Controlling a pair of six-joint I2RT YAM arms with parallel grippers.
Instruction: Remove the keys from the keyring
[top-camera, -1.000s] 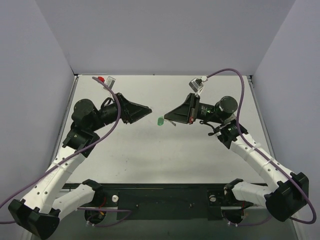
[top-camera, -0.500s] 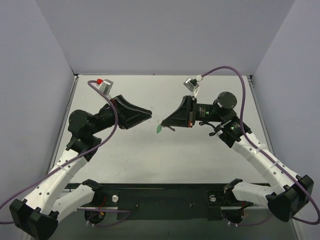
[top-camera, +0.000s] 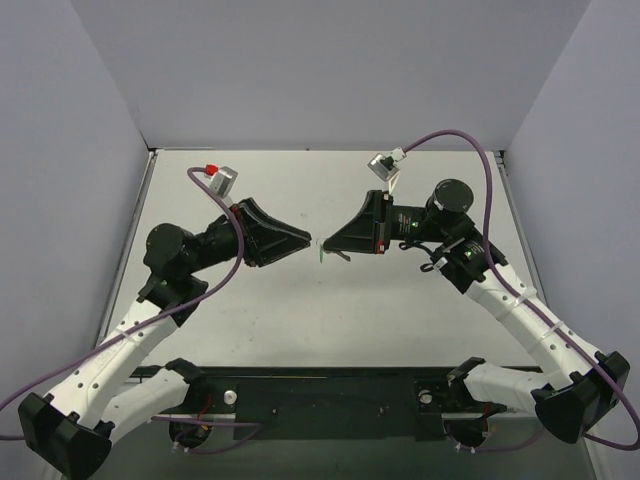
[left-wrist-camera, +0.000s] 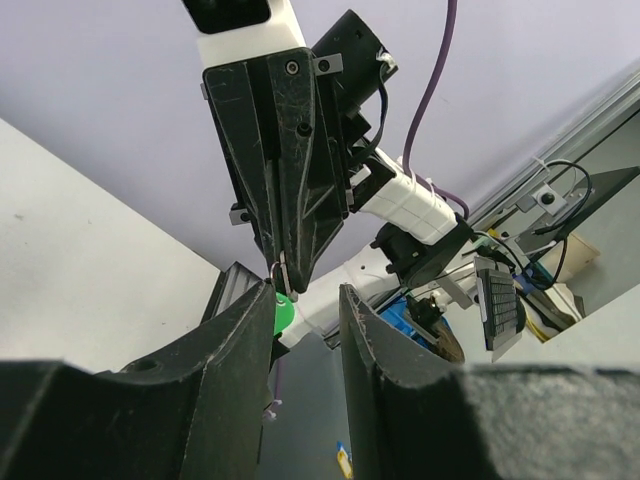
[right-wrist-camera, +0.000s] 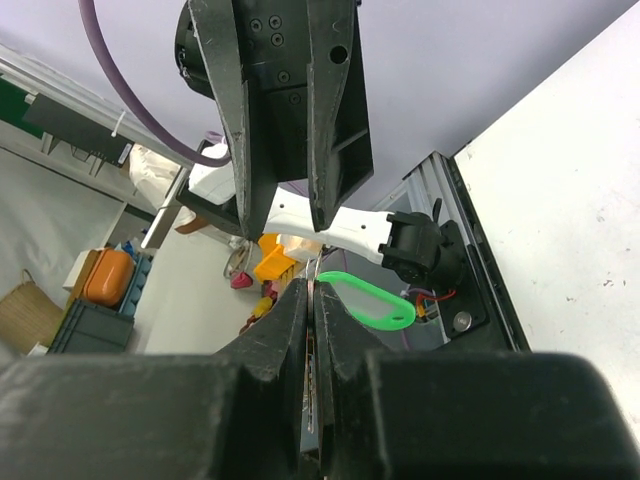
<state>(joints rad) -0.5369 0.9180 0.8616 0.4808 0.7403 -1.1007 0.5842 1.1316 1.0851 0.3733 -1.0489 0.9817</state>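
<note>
Both grippers are held up above the table, tip to tip. My right gripper (top-camera: 326, 243) is shut on the thin silver-grey key (right-wrist-camera: 311, 400), which shows as a sliver between its closed jaws (right-wrist-camera: 312, 297). The bright green keyring tag (right-wrist-camera: 368, 300) hangs from a small ring at that tip; it is also in the top view (top-camera: 319, 253) and the left wrist view (left-wrist-camera: 285, 312). My left gripper (top-camera: 309, 243) is open. In the left wrist view (left-wrist-camera: 305, 320) the tag sits just beside the left finger (left-wrist-camera: 235, 345), and I cannot tell if they touch.
The grey table (top-camera: 330, 310) lies below both grippers, with purple-grey walls on three sides. A black rail (top-camera: 330, 395) with the arm bases runs along the near edge. Purple cables loop over each arm.
My left gripper has moved right and closed in on the right gripper's tip. The right gripper rose and tilted a second ago and has since held still with the tag hanging.
</note>
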